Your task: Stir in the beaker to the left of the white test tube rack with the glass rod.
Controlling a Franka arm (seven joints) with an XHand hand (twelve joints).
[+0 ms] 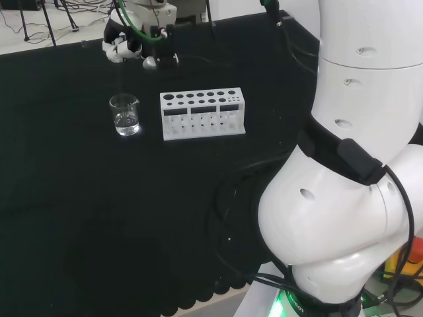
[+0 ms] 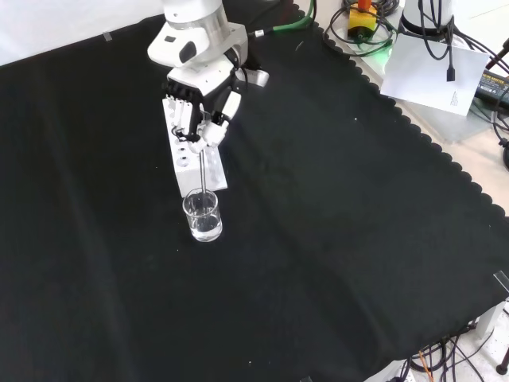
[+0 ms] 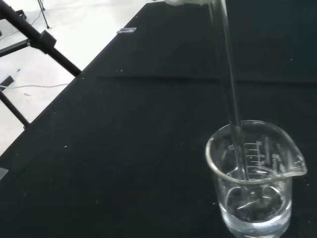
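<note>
From the head view, the hand (image 1: 122, 46) hangs above the beaker (image 1: 125, 114), which stands just left of the white rack (image 1: 202, 113) with a little clear liquid in it.

Over to the front view: the hand (image 2: 203, 107) has its fingers curled round the top of the glass rod (image 2: 204, 171), pinching it upright, and the rod drops straight into the beaker (image 2: 202, 216) in front of the rack (image 2: 191, 159).

In the wrist view, the rod (image 3: 232, 99) passes the rim and its tip is down in the liquid of the beaker (image 3: 255, 183).

So the stirring step looks to be in hand. Next it calls for small circles with the tip kept low, clear of the glass wall.
</note>
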